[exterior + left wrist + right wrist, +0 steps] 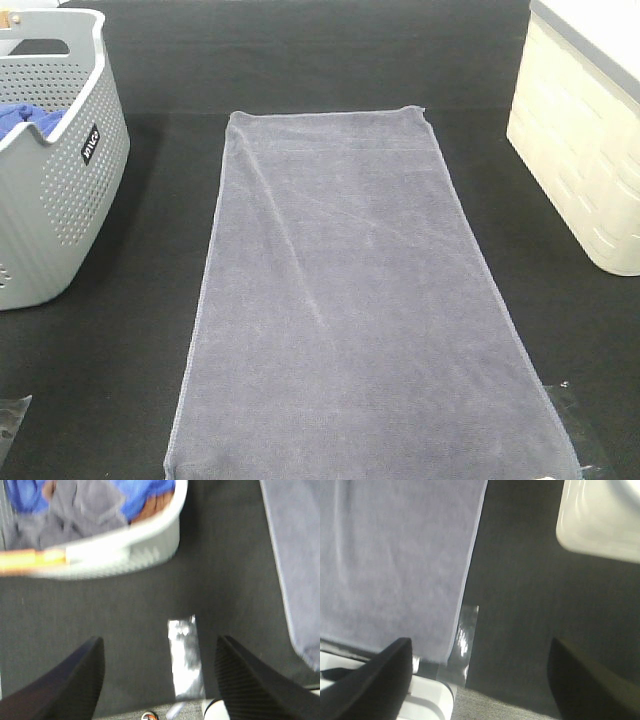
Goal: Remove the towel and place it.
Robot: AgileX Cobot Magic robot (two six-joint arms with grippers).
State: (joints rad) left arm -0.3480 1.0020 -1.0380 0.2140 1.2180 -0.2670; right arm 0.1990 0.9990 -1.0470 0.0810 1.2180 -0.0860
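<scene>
The towel (pixel 350 300) is spread flat in the middle of the black table (pixel 120 380), so it looks already placed. Both pincers, left (pixel 160 680) and right (pixel 480 680), are wide open with nothing held. They should be kept clear of its edges. A grey basket (pixel 70 200) is on the left and a cream box (pixel 580 170) on the right, both apart from the towel.

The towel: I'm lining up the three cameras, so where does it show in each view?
Exterior high: the towel lies flat down the middle of the black tabletop.
Left wrist: only its hemmed edge, at the right border.
Right wrist: it fills the upper left.
Shared landmark: the towel's hemmed long edge against the black tabletop.
</scene>
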